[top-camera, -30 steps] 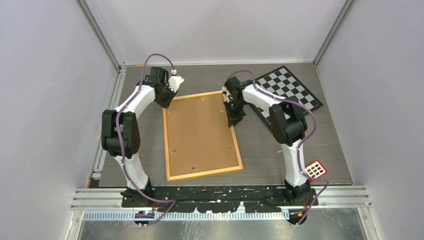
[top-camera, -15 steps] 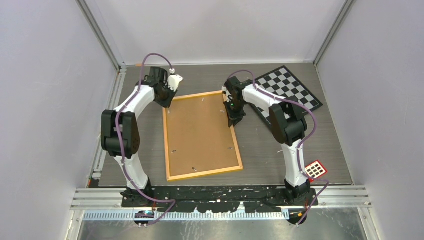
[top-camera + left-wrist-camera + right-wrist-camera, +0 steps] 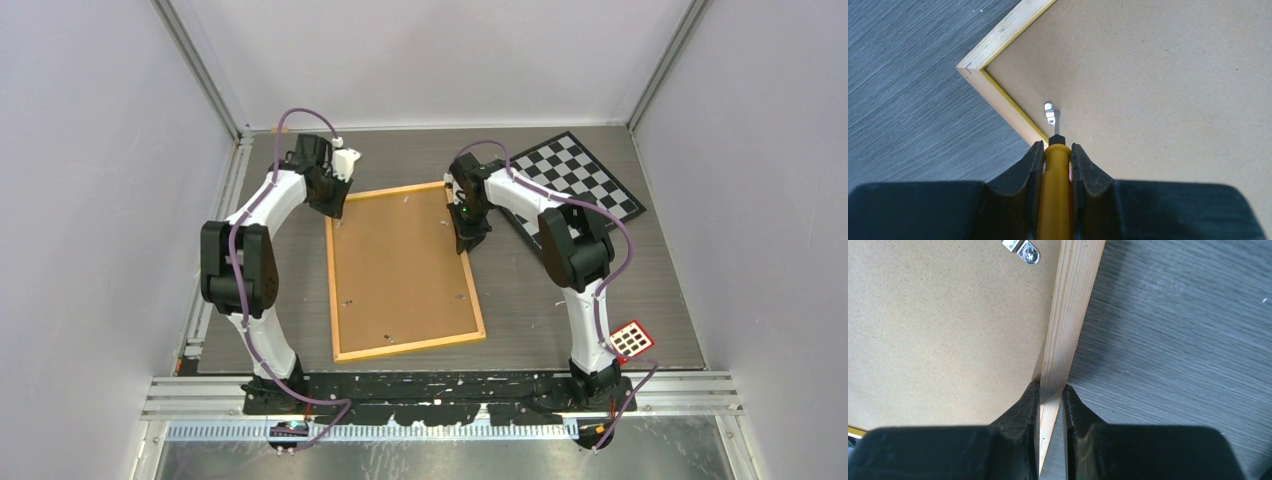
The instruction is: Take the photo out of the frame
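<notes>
The frame [image 3: 331, 290] lay face down on the worktop [image 3: 560, 290], with its brown backing board [image 3: 400, 270] turned up. The photo I could not see at all. I judged that it was under this board, inside the frame.

The left end effector [image 3: 1057, 148] was clamped on a yellow tool [image 3: 1055, 195]. The thin tip of the tool pointed at a small metal clip [image 3: 1049, 111] just beside the far left corner of the frame. I could not tell for sure whether the tip already touched the clip.

The right end effector [image 3: 1050, 390] was closed on the wooden border of the frame, on its right side near the middle. 1 finger was on the board side and 1 on the outer side. A second clip [image 3: 1023, 251] showed a little further along the border.

I judged the step in hand to be the opening of the clips, so an early step, because the board sat flat in the frame. The next move called for pressing the tip against the clip and turning it off the board, with little force. The right side had to hold the frame firmly so that it did not slide. A slipping tip could scratch the board.
</notes>
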`<state>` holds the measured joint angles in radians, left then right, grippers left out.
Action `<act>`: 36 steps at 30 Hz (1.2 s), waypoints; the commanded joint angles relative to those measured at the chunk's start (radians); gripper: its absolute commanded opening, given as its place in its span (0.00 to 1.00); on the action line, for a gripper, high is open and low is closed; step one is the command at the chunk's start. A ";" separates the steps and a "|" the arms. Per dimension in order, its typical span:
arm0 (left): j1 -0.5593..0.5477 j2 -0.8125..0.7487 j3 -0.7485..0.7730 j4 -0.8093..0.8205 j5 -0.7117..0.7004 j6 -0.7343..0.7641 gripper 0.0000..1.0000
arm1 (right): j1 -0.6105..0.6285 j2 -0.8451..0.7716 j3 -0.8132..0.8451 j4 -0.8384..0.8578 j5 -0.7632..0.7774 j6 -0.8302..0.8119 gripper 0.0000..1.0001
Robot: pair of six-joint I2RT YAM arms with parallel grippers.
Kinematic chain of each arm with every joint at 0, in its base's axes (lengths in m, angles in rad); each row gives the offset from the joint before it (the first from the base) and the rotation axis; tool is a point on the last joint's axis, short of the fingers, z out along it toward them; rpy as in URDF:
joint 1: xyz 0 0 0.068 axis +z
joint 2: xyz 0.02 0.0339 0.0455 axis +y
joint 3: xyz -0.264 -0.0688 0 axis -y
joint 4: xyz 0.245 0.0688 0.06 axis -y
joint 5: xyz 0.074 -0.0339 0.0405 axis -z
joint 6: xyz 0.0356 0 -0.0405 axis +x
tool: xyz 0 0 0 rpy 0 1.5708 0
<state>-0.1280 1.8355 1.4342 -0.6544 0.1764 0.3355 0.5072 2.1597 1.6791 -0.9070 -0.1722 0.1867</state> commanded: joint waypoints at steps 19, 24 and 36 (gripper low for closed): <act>0.048 -0.091 -0.009 0.035 0.000 -0.026 0.00 | 0.007 0.052 -0.016 -0.053 0.003 -0.034 0.01; 0.048 -0.086 -0.008 -0.014 0.016 0.005 0.00 | 0.007 0.058 -0.006 -0.055 0.001 -0.032 0.01; 0.047 -0.028 0.007 -0.042 0.027 -0.002 0.00 | 0.008 0.063 -0.004 -0.058 0.005 -0.032 0.01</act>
<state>-0.0826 1.7947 1.4166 -0.6941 0.1875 0.3260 0.5064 2.1670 1.6901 -0.9176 -0.1772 0.1867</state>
